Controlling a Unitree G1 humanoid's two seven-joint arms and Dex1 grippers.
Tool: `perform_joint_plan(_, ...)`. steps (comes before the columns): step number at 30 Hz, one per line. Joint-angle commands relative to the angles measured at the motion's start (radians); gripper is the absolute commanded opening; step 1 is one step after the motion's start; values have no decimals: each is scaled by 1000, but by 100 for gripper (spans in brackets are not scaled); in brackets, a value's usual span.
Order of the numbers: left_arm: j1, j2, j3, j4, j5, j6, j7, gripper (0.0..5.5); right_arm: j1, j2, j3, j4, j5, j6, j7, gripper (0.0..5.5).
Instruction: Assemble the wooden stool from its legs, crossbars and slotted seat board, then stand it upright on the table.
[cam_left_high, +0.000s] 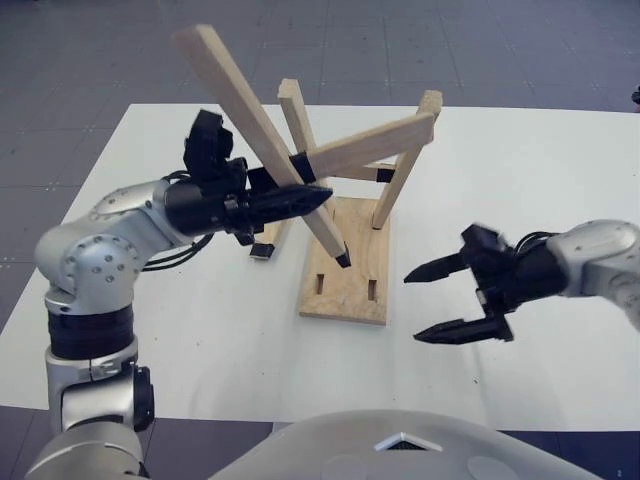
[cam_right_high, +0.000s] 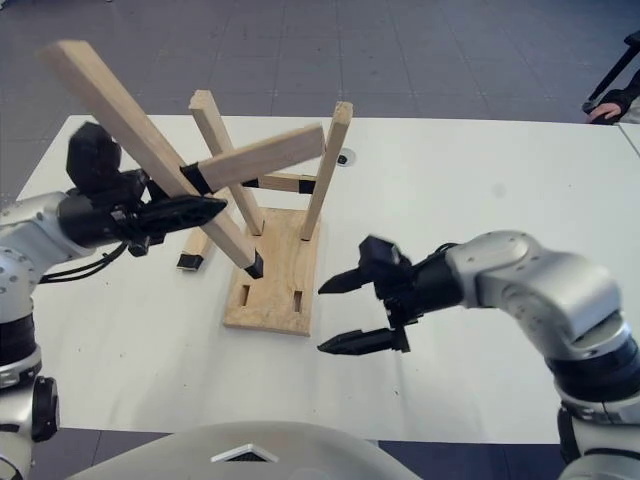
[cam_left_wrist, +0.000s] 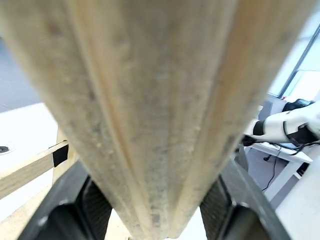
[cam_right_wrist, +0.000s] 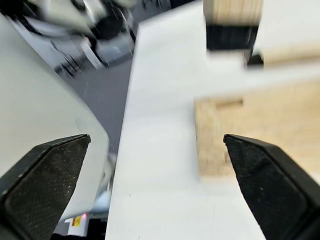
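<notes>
the white desk (cam_left_high: 520, 170) carries all. the board (cam_left_high: 345, 305) lies flat near the middle of the desk, its long sides running from the near edge toward the far edge, and two slots (cam_left_high: 320, 283) show in its near half.

the long leg (cam_left_high: 235, 85) is lifted off the desk and much tilted: its bare end is high over the far left part, and its black tip is down over the middle of the board. i cannot tell if the tip touches the board. a bar (cam_left_high: 380, 140) is joined to this leg by a black end and goes up to the right. its free end is near the top of the right upright leg (cam_left_high: 405, 170).

two legs stand on the far end of the board, the left upright leg (cam_left_high: 297, 115) leaning a little, and a crossbar (cam_right_high: 285, 183) with black ends joins them. a short piece (cam_right_high: 195, 250) with a black end lies on the desk just beside the board's left edge.

my left pincer (cam_left_high: 315, 198) is clenched on the long leg at its lower half, above the left side of the board; its pads (cam_left_wrist: 95, 207) press the wood from both sides. my right pincer (cam_left_high: 413, 308) is spread wide and grasps nothing. it hangs over the desk by the board's near right corner, apart from the board.
</notes>
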Motion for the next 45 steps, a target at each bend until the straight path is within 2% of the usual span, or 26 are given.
perform_joint_plan(1,66,-24,-58,18,113,-132,-104,205,17,8,96,72,-160,-112,-5,492)
perform_joint_plan(6,57,-48,-75,101,218,-274,-182,205,-29,98,175,140,-271,-166,-34,492)
perform_joint_plan(18,5,-49,-72,175,267,-311,-238,205,-107,254,269,210,-371,-200,-27,492)
perform_joint_plan(31,-24,-74,-44,150,241,-292,-193,205,-104,216,374,284,-542,-275,-12,492)
perform_joint_plan(39,19,-67,-36,121,253,-302,-185,205,-171,49,354,245,-649,-369,124,492)
perform_joint_plan(45,147,-194,-109,17,354,-407,-41,205,-170,64,327,230,-650,-360,149,492)
